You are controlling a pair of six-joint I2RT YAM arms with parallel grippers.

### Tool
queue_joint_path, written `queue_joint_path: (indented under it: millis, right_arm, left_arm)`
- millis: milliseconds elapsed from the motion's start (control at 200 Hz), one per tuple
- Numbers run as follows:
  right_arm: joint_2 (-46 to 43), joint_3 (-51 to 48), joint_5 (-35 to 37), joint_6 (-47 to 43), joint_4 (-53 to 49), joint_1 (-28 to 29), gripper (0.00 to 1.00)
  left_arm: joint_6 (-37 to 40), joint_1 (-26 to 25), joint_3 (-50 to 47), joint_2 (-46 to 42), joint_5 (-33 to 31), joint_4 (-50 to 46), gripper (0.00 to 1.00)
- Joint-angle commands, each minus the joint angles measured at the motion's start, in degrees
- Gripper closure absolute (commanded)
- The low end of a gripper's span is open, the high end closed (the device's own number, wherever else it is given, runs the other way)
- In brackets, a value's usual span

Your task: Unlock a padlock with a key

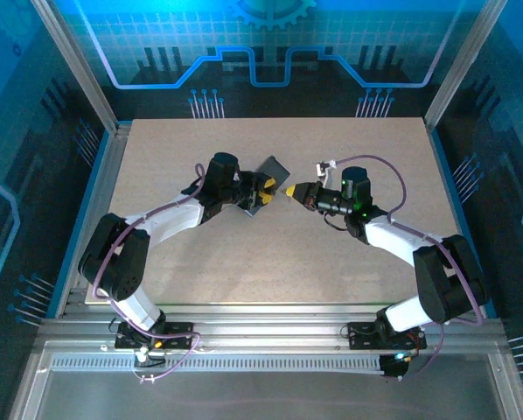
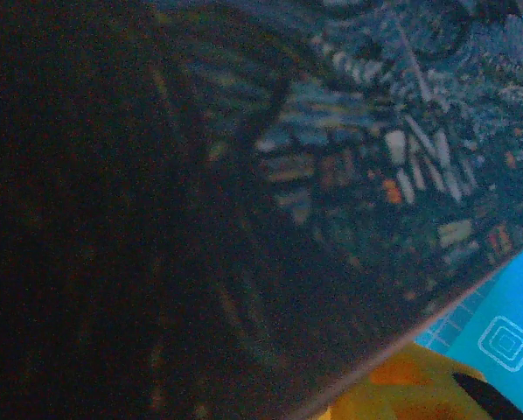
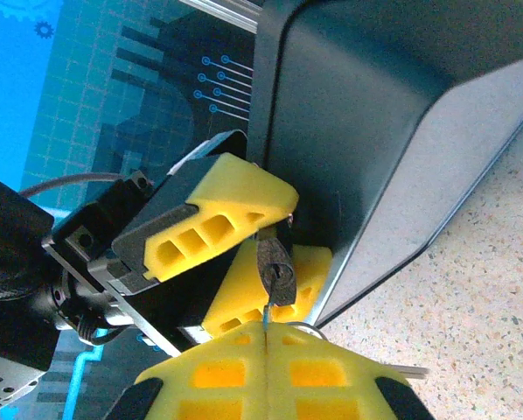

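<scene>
The padlock (image 3: pixel 277 267) is a small dark body, seen end-on, clamped between the yellow fingers (image 3: pixel 218 219) of my left gripper (image 1: pixel 263 188). The dark tin (image 3: pixel 375 105) stands tilted right behind it, and its painted lid (image 2: pixel 375 175) is close up in the left wrist view. My right gripper (image 3: pixel 267 325) is shut on the key (image 3: pixel 267 311). The key's thin blade points up from between the pads and its tip is just short of the padlock's keyhole. In the top view the right gripper (image 1: pixel 289 190) meets the left one tip to tip at mid table.
A thin silvery ring (image 3: pixel 309 327) and a flat metal strip (image 3: pixel 410 373) show beside the right fingers. The speckled table top (image 1: pixel 331 262) stretches all round the two arms. Metal frame posts (image 1: pixel 78 70) stand at the back corners.
</scene>
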Motion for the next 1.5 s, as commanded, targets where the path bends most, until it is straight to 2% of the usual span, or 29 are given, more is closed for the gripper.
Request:
queue_joint_path:
  millis: [0,795,1156,1496]
  right_arm:
    - [-0.42,0.99,0.97,0.14,2.03,0.78,1.00]
    - [1.17,2.16,2.07,1.11,3.46,2.24,1.00]
    - [3.85,1.83,1.02,5.45,8.35,2.59,1.00]
    - [6.07,1.05,0.18,5.76,11.24,2.90,1.00]
  left_arm:
    - [-0.53,0.24,-0.09,-3.13,-0.22,4.10,0.75]
    - [-2.64,-1.06,0.16,-3.22,-0.53,5.96,0.76]
    - [-2.14,-1.62,0.09,-2.52,-0.57,6.93,0.77]
    - [-2.54,-1.46,-0.57,-1.99,0.25,9.06,0.78]
